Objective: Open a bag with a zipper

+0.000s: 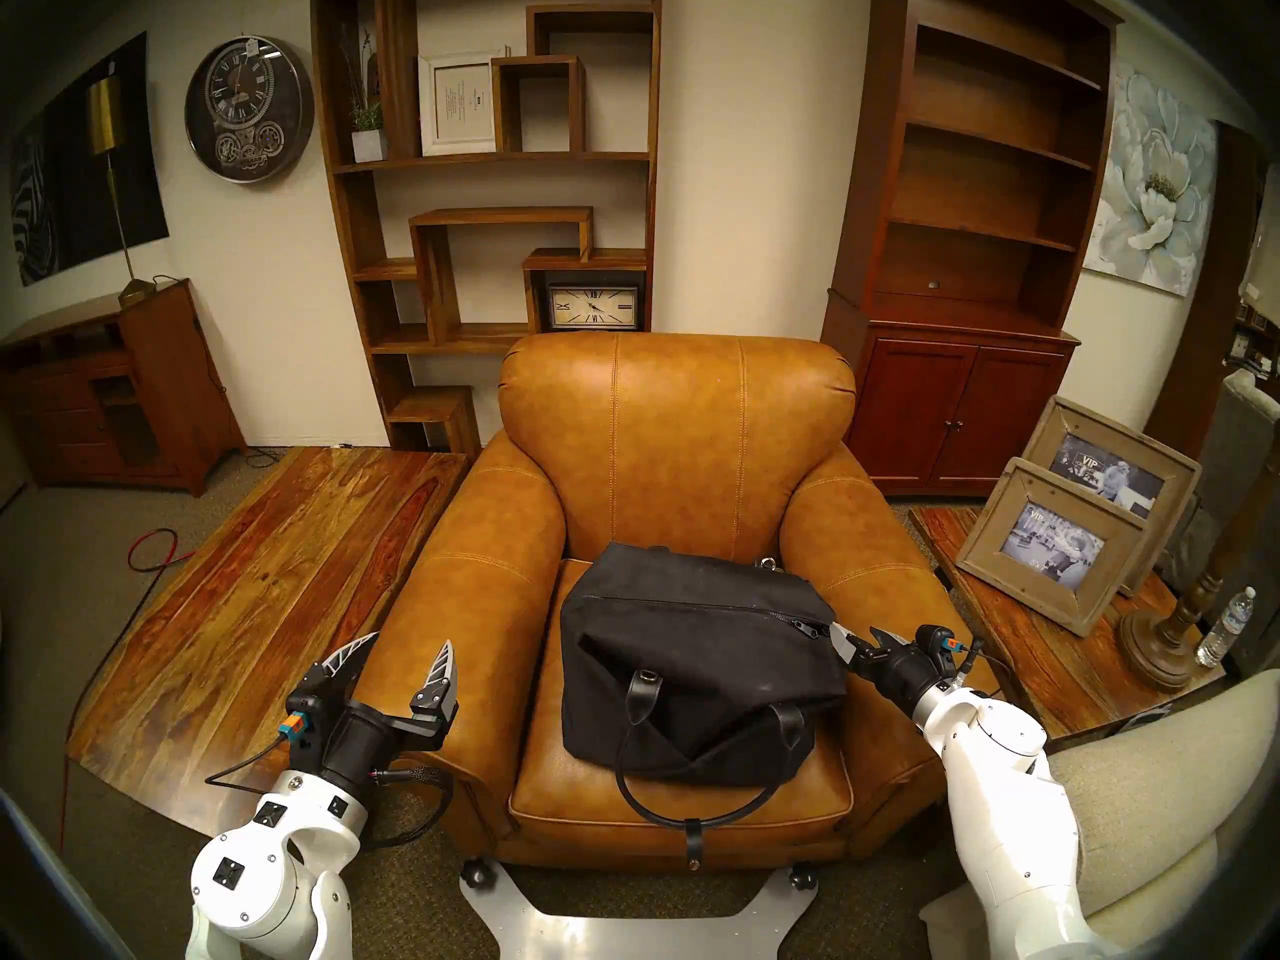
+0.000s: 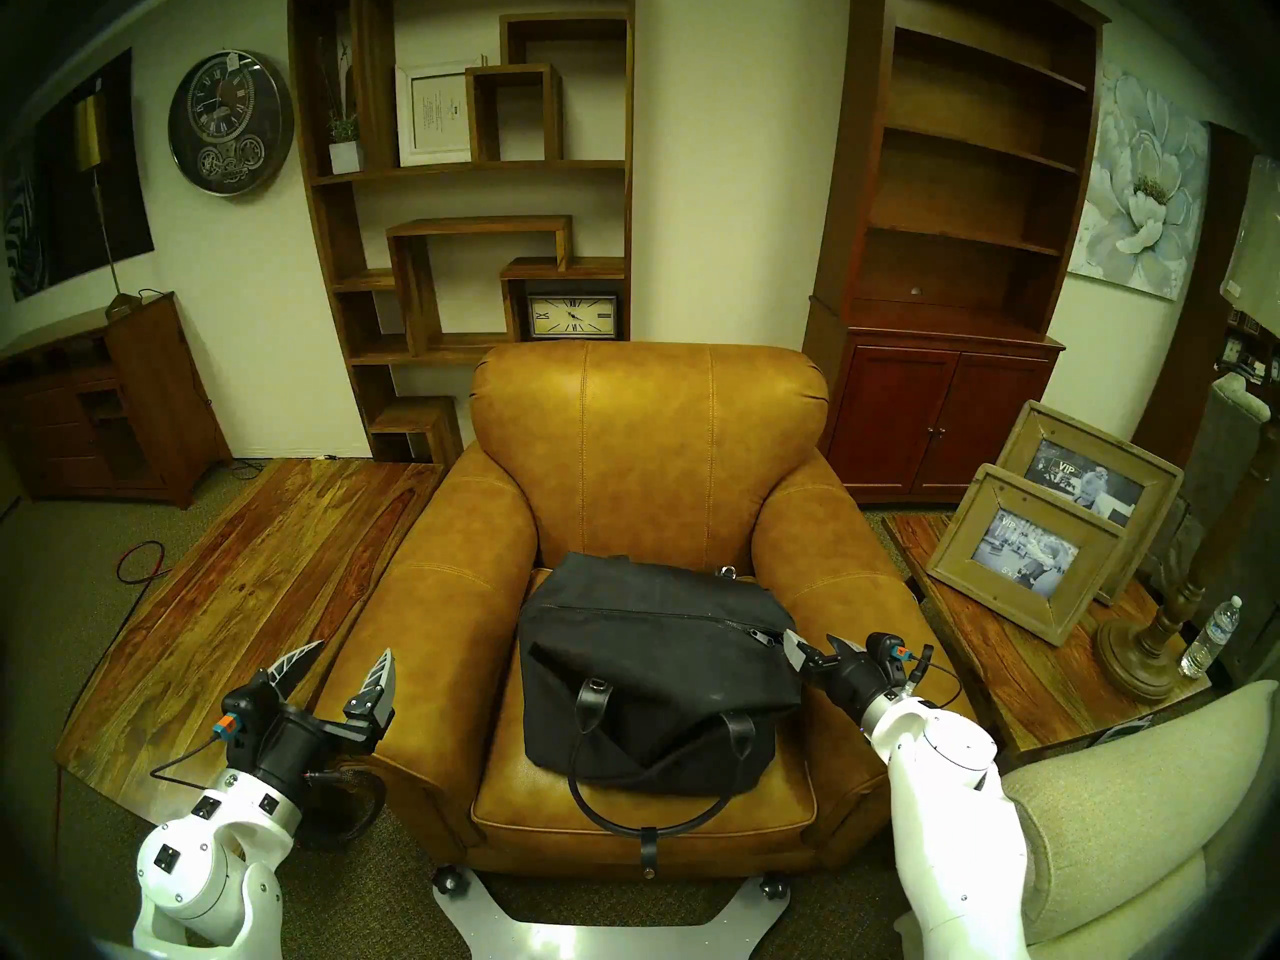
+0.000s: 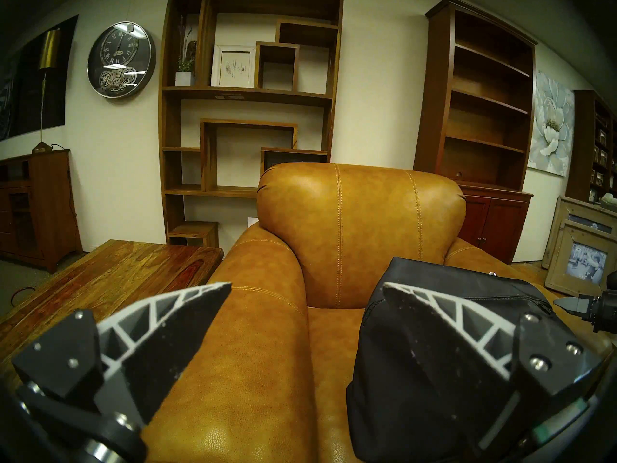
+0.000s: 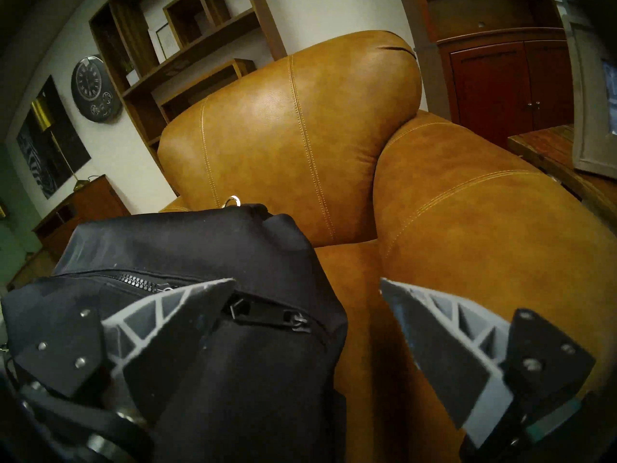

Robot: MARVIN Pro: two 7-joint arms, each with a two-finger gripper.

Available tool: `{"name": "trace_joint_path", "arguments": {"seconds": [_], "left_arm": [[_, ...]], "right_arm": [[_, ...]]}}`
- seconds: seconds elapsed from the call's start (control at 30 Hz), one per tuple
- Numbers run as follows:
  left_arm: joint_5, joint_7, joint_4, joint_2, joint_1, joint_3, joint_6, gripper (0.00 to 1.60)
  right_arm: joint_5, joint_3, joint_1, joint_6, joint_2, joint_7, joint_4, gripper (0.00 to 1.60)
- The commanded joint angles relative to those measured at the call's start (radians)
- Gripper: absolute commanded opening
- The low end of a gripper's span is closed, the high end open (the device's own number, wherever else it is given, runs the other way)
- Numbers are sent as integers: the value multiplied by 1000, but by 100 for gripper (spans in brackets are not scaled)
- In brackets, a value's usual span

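A soft black bag (image 1: 699, 668) (image 2: 658, 688) lies on the armchair seat, with its looped handles hanging toward me. The zipper (image 1: 706, 609) (image 2: 658, 613) (image 4: 147, 280) runs along the bag's top. Its small dark pull (image 4: 297, 319) sits near the bag's right end. My right gripper (image 1: 855, 636) (image 2: 810, 640) (image 4: 307, 282) is open at that end. The bag (image 4: 233, 368) corner and the pull show between its fingers, unclamped. My left gripper (image 1: 412, 641) (image 2: 353, 650) (image 3: 307, 285) hangs open and empty over the chair's left armrest, left of the bag (image 3: 450, 275).
The tan leather armchair (image 1: 679, 453) has high padded armrests on both sides of the bag. A wooden table (image 1: 277, 591) stands to its left. The right-hand table (image 1: 1039, 661) carries picture frames (image 1: 1039, 564), a lamp base and a water bottle (image 1: 1226, 626). A beige cushion (image 1: 1163, 785) lies beside my right arm.
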Motion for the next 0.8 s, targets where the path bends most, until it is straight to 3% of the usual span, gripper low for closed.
{"name": "trace_joint_path", "arguments": {"seconds": [0.0,0.37,0.77], "left_arm": [[1,0,-22,1,1,0,-1,160],[2,0,-23,0,2,0,0,160],[2,-1,-23,0,2,0,1,160]], "right_arm": [[-8,-29,79,-4,-3,2,30,160],[-19,-45,65,3,-5,-1,47,160],[-26,-39,11,49,0,-1,2,160]]}}
